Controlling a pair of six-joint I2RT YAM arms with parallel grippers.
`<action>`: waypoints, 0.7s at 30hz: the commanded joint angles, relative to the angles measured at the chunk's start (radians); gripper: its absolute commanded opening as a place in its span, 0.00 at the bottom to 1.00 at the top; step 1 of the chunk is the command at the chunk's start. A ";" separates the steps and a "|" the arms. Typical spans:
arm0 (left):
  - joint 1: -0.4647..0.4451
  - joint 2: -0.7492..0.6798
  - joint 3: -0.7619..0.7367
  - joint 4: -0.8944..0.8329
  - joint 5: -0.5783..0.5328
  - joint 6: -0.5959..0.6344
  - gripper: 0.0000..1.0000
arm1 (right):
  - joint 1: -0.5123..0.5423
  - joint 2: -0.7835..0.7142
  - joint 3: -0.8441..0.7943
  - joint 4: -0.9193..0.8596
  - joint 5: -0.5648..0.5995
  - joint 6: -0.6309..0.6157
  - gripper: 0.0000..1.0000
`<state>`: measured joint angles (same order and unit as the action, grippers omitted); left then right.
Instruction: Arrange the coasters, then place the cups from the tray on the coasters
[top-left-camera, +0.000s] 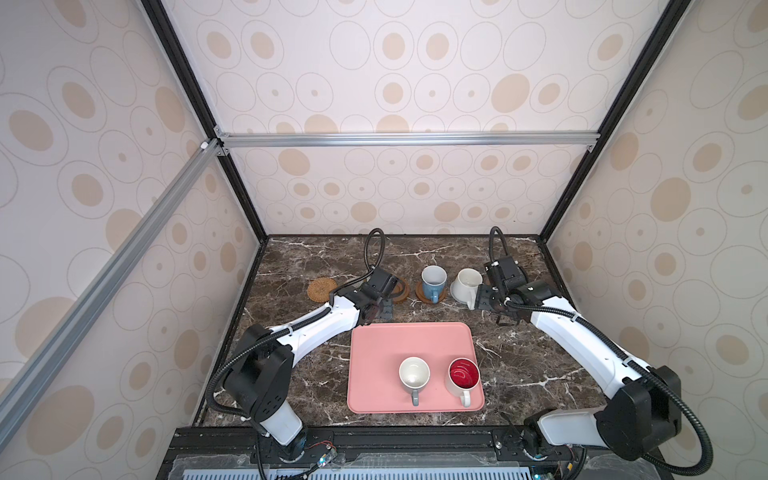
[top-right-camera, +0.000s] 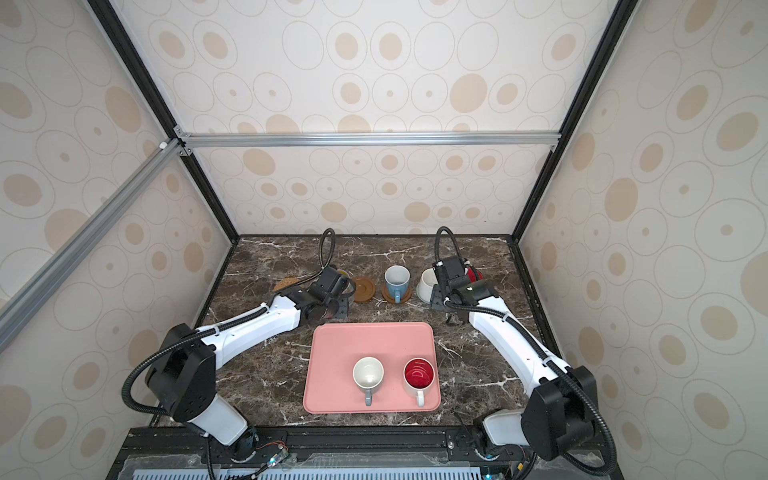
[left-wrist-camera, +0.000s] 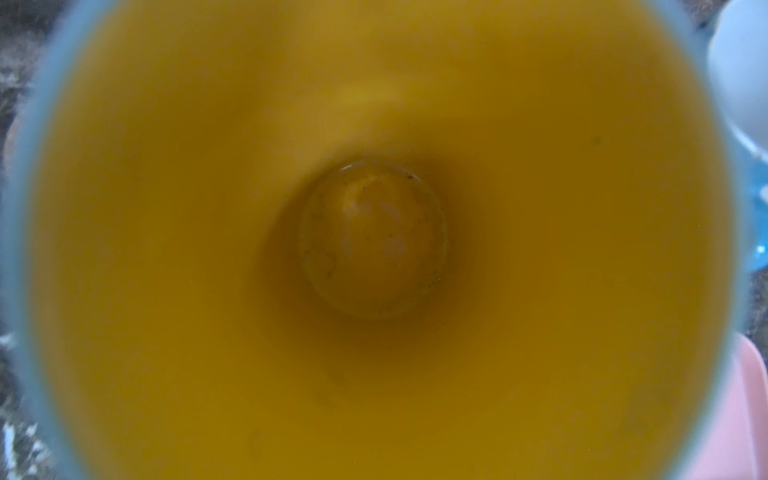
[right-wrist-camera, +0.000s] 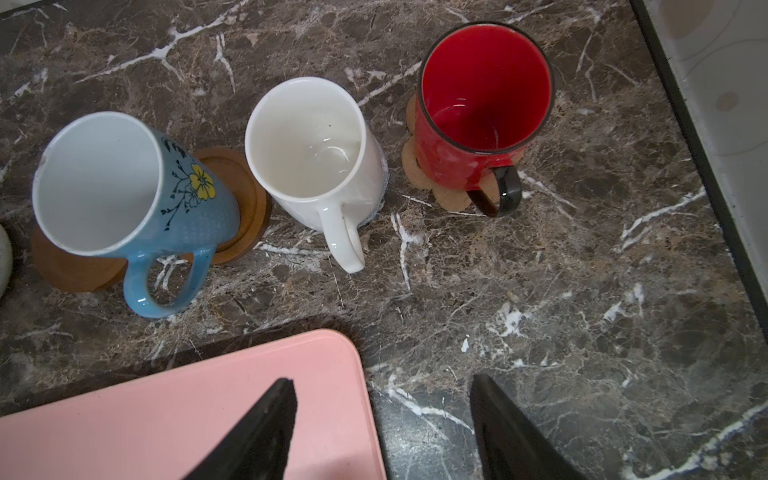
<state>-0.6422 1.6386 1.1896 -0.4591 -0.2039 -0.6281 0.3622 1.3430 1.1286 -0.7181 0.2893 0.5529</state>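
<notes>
Dark marble bench (top-left-camera: 316, 257) in a dotted-wallpaper booth, pink tray (top-left-camera: 374, 345) at 6 o'clock carrying two mugs (top-left-camera: 414, 374) (top-left-camera: 463, 376), left tool (top-left-camera: 380, 309) pressed together at tray's 11 o'clock above yellow-lined mug (left-wrist-camera: 374, 241), right tool (right-wrist-camera: 382, 378) spread, empty

I work on a dark marble tabletop (top-left-camera: 316, 257), boxed in by cream walls printed with tan ovals (top-left-camera: 415, 62), a silver crossbar (top-left-camera: 407, 139) at twelve o'clock, another silver bar (top-left-camera: 124, 257) slanting down at nine o'clock, black corner posts (top-left-camera: 613, 120) at eleven and one, and a black rail (top-left-camera: 415, 440) at six o'clock.
</notes>
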 joint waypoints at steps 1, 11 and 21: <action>0.023 0.019 0.105 0.099 -0.015 0.057 0.15 | -0.008 -0.035 -0.019 -0.024 0.019 0.001 0.70; 0.047 0.176 0.268 0.104 0.030 0.111 0.15 | -0.008 -0.054 -0.033 -0.037 0.023 0.015 0.70; 0.051 0.281 0.372 0.097 0.057 0.108 0.15 | -0.009 -0.065 -0.033 -0.047 0.028 0.012 0.70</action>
<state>-0.5999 1.9282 1.4719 -0.4282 -0.1318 -0.5411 0.3584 1.3033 1.1046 -0.7395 0.2928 0.5564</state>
